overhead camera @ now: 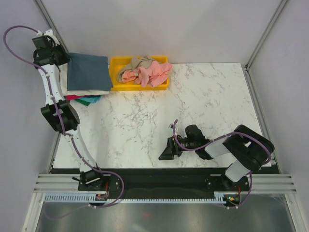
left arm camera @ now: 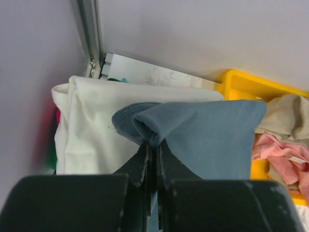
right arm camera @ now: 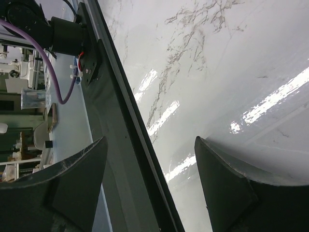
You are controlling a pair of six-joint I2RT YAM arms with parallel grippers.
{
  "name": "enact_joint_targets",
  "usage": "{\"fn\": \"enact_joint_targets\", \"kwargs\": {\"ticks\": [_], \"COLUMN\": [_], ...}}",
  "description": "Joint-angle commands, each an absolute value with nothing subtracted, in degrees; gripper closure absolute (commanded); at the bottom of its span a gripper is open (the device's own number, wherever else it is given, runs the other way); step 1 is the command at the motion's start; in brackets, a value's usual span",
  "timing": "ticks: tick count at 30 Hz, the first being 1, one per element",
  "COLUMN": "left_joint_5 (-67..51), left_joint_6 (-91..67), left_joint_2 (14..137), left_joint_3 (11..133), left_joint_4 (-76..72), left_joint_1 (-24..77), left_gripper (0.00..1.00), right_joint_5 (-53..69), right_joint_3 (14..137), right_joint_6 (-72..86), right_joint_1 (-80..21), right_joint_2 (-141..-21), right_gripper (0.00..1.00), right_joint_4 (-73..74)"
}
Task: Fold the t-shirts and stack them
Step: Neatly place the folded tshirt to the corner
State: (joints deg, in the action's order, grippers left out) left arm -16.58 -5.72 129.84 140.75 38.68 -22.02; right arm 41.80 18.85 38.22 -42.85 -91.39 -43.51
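1. Left tool: black, two-fingered, at the far left corner of the table. The fingers are pressed together, clamped on a bunched fold of cloth at the edge of item 2.
2. Slate-blue cotton t-shirt: folded into a rough rectangle. It is the top layer of the pile at the far left corner. Its left edge is pinched in the left tool, and the rest spreads away from the fingertips toward the bin.
3. Cream-white cotton t-shirt: folded, directly under item 2. It shows along the near edge in the top view and to the left of the tool in the wrist view.
4. Red t-shirt and teal t-shirt: only slivers show at the near edge of the pile, beneath item 3.
5. Yellow plastic bin: rectangular, at the far edge of the table, just right of the pile.
6. Salmon-pink t-shirt: crumpled, inside the bin.
7. Tan t-shirt: crumpled, inside the bin beside item 6.
8. Right tool: its fingers stand wide apart and grip nothing. It is over the near edge, well apart from every shirt.
9. White marble-patterned table: carries the pile and the bin.
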Motion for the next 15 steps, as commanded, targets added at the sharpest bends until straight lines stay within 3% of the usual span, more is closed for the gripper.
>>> {"fn": "enact_joint_targets", "kwargs": {"ticks": [1, 6, 8, 9, 10, 12, 13, 15], "left_joint_5": [-14.2, -10.4, -8.0, -6.3, -5.4, -3.3, -3.1, -0.4], "left_joint_6": [-2.3, -2.4, -4.0, -4.3, -4.8, -6.8, -8.2, -8.6], "left_joint_2": [132.2, 134.6, 134.9, 135.5, 135.6, 134.9, 134.5, 132.6], "left_joint_3": [145.1, 147.0, 146.8, 146.8, 146.3, 145.8, 145.5, 145.5], "left_joint_4": [35.9, 32.3, 31.6, 31.5, 31.6, 32.3, 33.2, 33.9], "left_joint_1": [-23.2, -25.0, -25.9, -26.2, -26.4, -26.5, -26.5, -25.7], "left_gripper": [0.98, 0.98, 0.91, 0.79, 0.49, 0.08, 0.01, 0.00], "right_joint_5": [42.5, 42.5, 42.6, 42.6, 42.6, 42.6, 42.7, 42.6], "right_joint_3": [19.9, 20.0, 20.1, 20.2, 20.3, 20.3, 20.4, 20.5], "right_joint_6": [37.9, 37.9, 37.9, 37.9, 38.0, 37.9, 37.9, 37.9], "right_joint_1": [-42.8, -42.8, -42.8, -42.8, -42.8, -42.8, -42.8, -42.8], "right_joint_2": [-92.3, -92.5, -92.7, -92.7, -92.9, -93.0, -93.0, -93.1], "right_gripper": [0.19, 0.19, 0.19, 0.19, 0.19, 0.19, 0.19, 0.19], "right_joint_4": [-45.3, -45.1, -45.0, -45.0, -44.9, -44.9, -44.9, -44.7]}}
